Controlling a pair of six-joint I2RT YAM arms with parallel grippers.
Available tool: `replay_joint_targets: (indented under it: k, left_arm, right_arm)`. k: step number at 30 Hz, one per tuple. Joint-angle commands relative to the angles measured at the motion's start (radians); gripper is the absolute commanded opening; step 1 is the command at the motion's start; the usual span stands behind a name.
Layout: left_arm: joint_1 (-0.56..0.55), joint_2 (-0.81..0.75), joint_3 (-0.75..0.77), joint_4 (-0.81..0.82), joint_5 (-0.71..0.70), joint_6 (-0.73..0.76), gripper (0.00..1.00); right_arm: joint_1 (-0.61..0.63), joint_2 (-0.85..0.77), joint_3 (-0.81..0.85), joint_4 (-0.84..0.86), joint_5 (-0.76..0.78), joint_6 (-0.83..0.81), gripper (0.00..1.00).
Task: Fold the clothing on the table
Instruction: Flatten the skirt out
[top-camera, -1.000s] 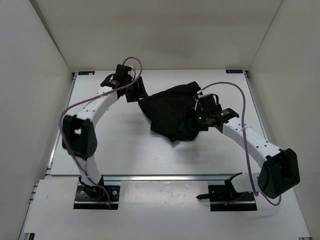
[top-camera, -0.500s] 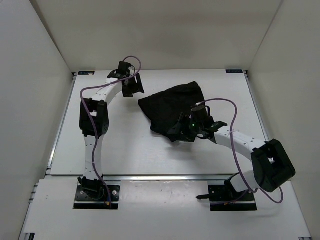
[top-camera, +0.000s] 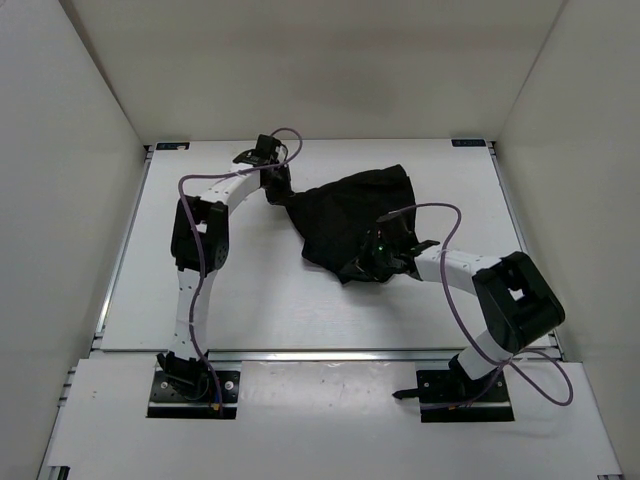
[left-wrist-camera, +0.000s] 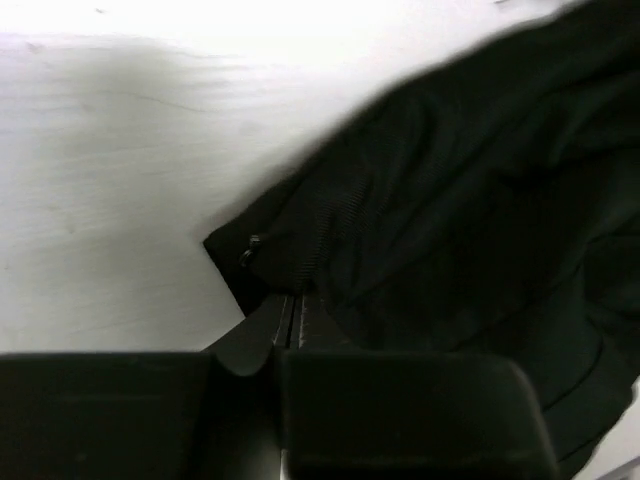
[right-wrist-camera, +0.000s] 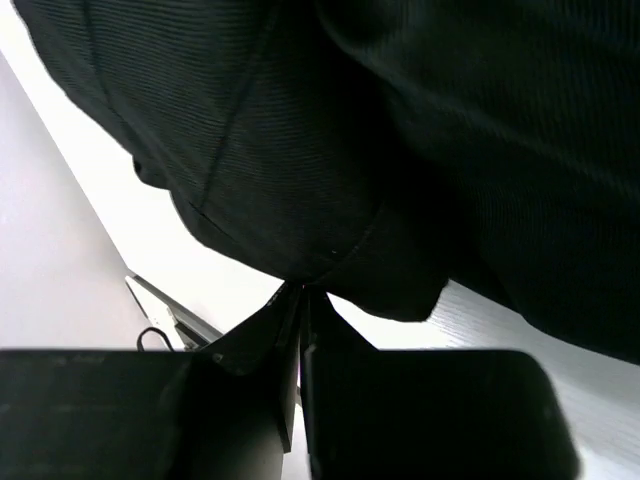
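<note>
The clothing lies crumpled on the far half of the surface, a little right of its middle. We judge it light, limp and apt to sag, so it is best taken by hems and corners rather than by its bunched middle. Our left end effector is pinched on the corner pointing toward the surface's far-left corner and our right end effector is clamped on the hem tip nearest the surface's near edge, while the heap's long axis runs aslant from that tip toward the surface's far-right corner.
</note>
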Motion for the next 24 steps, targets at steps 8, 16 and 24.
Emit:
replay_joint_targets:
  k: [8, 16, 24]
  left_arm:
    - [-0.003, -0.100, -0.070, 0.042, 0.081, -0.024, 0.00]
    - [-0.004, -0.272, -0.312, 0.082, 0.044, -0.021, 0.00]
    - [-0.018, -0.346, -0.482, 0.131, 0.052, -0.037, 0.00]
  right_arm:
    - [-0.084, -0.170, 0.067, -0.154, 0.053, -0.112, 0.01]
    - [-0.159, -0.319, -0.046, -0.263, 0.004, -0.131, 0.47]
    - [-0.090, -0.293, -0.187, -0.133, 0.028, -0.045, 0.65]
